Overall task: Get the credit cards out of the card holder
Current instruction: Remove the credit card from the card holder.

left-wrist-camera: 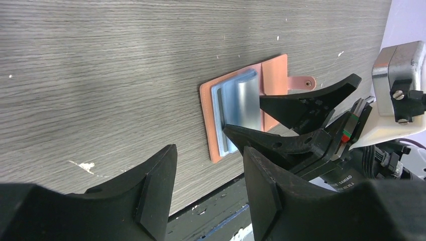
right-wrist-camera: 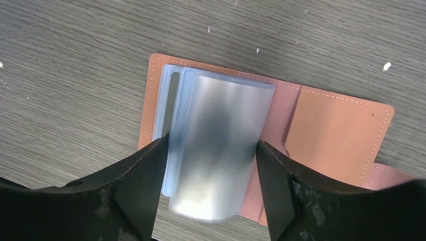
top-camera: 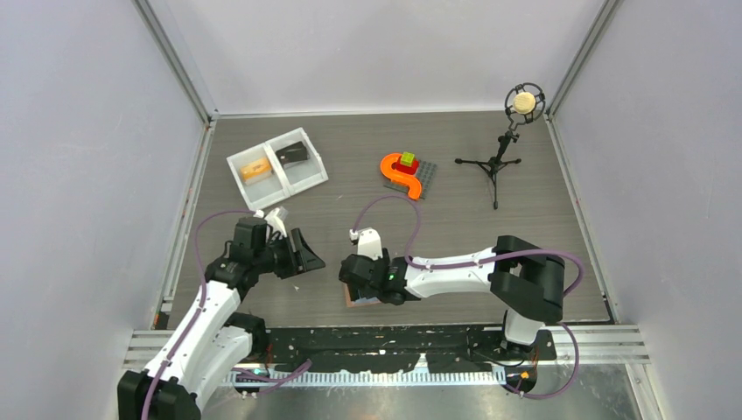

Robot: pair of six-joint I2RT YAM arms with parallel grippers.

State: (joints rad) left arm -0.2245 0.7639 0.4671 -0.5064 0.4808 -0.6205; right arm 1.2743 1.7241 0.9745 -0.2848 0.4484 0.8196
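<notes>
The card holder (top-camera: 358, 300) lies spread open at the table's front edge, salmon-brown with a side tab. It also shows in the left wrist view (left-wrist-camera: 274, 75) and the right wrist view (right-wrist-camera: 341, 130). A light blue-grey sleeve (right-wrist-camera: 221, 135) bulges up from its left half. My right gripper (top-camera: 354, 280) (right-wrist-camera: 212, 143) is open, one finger on each side of that sleeve, at its edges. My left gripper (top-camera: 306, 254) (left-wrist-camera: 210, 149) is open and empty, just left of the holder. No credit card shows clearly.
A white two-compartment tray (top-camera: 234, 166) holding a yellow and a dark item stands at the back left. An orange curved piece with blocks (top-camera: 401, 171) and a microphone on a tripod (top-camera: 499, 162) stand further back. The table's dark front edge (left-wrist-camera: 221, 201) runs just below the holder.
</notes>
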